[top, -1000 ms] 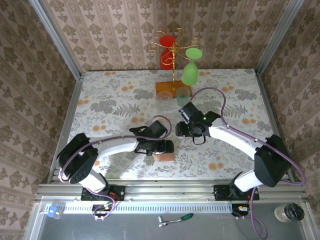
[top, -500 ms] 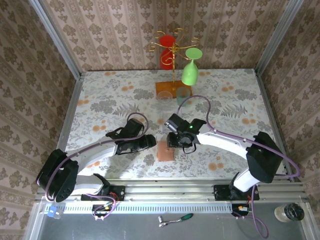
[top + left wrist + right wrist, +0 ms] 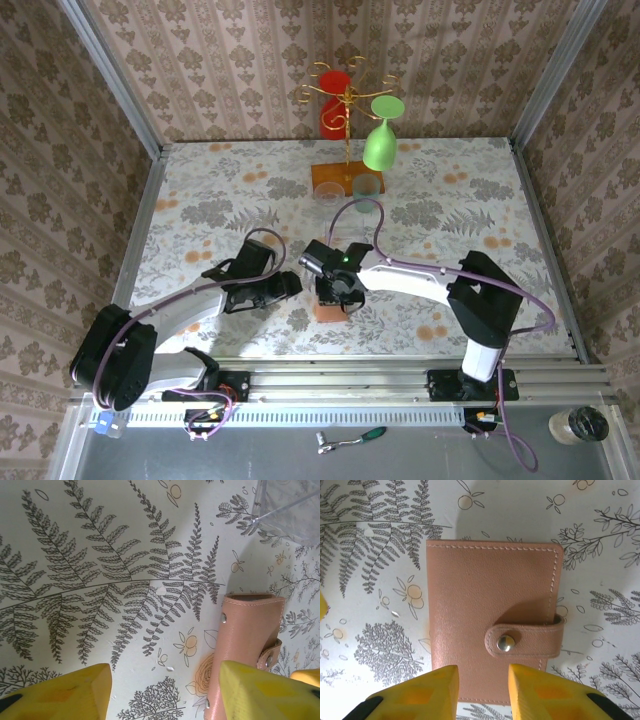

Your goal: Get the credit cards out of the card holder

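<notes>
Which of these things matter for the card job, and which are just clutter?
Job: card holder, snapped shut; right gripper above it; left gripper beside it.
Clutter: gold rack, red cup, green glass, clear container.

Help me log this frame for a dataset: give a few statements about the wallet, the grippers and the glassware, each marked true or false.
1. The card holder is closed, with its strap snapped shut. True.
2. The left gripper is clamped on the card holder. False: its fingers are spread wide, not closed on it.
3. The right gripper hangs over the card holder's edge. True.
4. The green glass lies on its side on the table. False: it hangs upside down from the gold rack.
</notes>
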Controlling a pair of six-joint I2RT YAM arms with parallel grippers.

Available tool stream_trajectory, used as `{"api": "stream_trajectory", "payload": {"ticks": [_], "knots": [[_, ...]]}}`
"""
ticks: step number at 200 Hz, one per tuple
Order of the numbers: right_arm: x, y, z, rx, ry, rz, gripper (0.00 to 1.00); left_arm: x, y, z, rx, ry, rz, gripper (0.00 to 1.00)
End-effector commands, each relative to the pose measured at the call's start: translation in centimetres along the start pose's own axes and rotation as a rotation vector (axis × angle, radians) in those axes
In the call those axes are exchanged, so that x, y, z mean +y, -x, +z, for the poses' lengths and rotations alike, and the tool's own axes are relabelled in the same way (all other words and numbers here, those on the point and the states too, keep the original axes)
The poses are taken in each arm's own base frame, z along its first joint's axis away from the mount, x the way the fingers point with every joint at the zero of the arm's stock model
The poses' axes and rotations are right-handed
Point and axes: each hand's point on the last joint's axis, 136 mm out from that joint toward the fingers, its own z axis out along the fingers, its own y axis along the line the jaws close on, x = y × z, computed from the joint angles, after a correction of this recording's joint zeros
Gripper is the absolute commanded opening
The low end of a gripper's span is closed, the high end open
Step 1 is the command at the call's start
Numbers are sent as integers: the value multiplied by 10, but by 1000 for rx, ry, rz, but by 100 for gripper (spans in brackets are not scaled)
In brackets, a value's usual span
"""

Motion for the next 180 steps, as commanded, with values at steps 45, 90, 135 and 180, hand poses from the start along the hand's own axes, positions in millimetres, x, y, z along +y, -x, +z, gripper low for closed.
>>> {"api": "stream_trajectory", "payload": {"ticks": [45,90,135,180], "knots": [[-19,-1,5,10,-125,28,33,-2,2,0,4,-33,27,59],[-16,0,10,17,-134,14,33,-2,1,3,15,-34,26,59],[-15,1,18,28,-143,0,33,-6,2,2,15,-46,33,59],[-18,-8,30,62,-140,-1,31,-12,2,1,25,-64,42,56]]}}
